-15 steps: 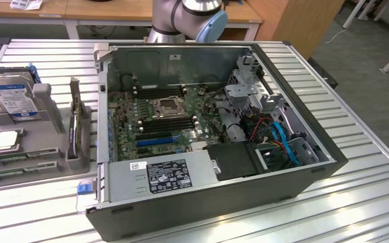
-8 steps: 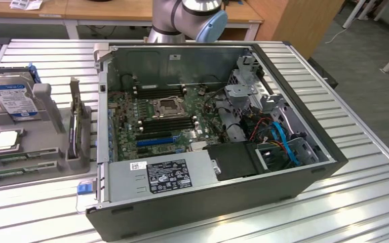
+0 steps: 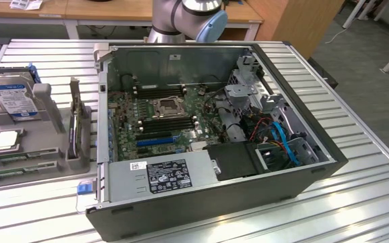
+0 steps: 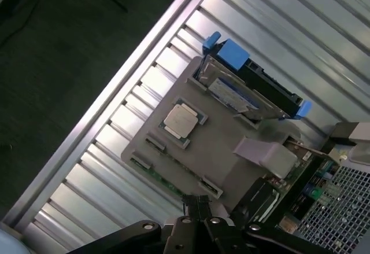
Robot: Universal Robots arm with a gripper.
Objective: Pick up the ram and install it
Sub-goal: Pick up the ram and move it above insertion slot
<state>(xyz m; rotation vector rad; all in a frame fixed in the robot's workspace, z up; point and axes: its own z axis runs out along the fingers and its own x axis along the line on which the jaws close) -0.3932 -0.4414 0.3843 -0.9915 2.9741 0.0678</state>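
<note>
Slatted table (image 3: 356, 172): open PC case (image 3: 201, 210), grey tray (image 3: 49, 147).

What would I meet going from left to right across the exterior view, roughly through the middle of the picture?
blue-labelled hard drive → upright dark card → CPU socket on the motherboard → blue cables
</note>
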